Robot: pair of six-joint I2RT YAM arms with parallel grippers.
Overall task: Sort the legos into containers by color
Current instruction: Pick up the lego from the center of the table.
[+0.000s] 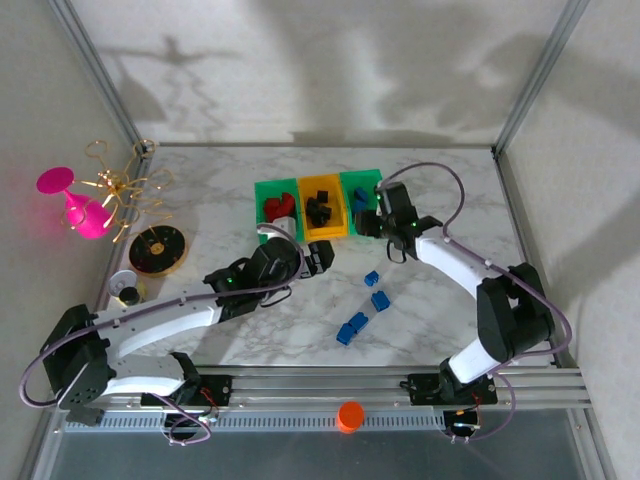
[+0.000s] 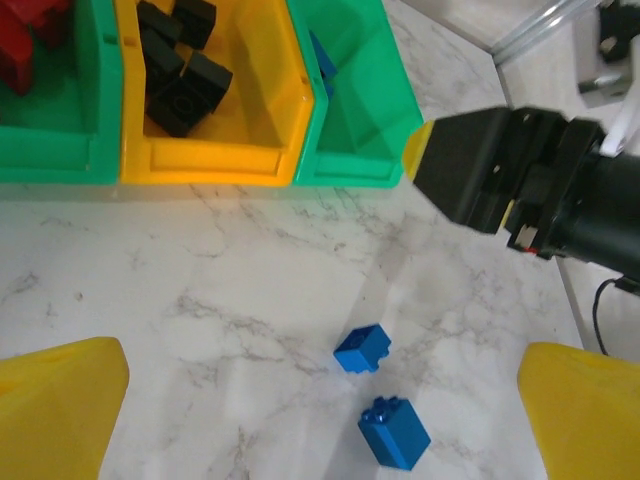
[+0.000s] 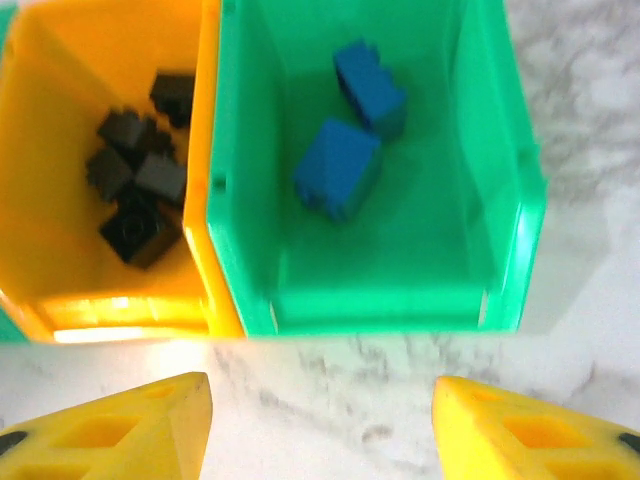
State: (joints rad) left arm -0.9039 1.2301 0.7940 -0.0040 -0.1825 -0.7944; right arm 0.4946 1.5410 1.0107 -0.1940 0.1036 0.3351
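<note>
Legible text, labels, brands, numbers and signs: none readable on the containers point(image 1: 322, 181), the legos point(image 1: 380, 300) or the marble table point(image 1: 300, 330).

blue legos point(image 1: 380, 300) loose on table point(image 1: 450, 190) | right gripper point(image 1: 363, 222) beside green bin point(image 1: 360, 178)

Bright, fairly even light from above-front. Soft sprawling shadows on back wall point(image 1: 330, 70); faint ones on marble table point(image 1: 300, 330). Right wrist view soft, washed-out glare along yellow bin point(image 3: 110, 330) front lip. Near fingertips point(image 3: 120, 435) blurred at bottom edge.
</note>
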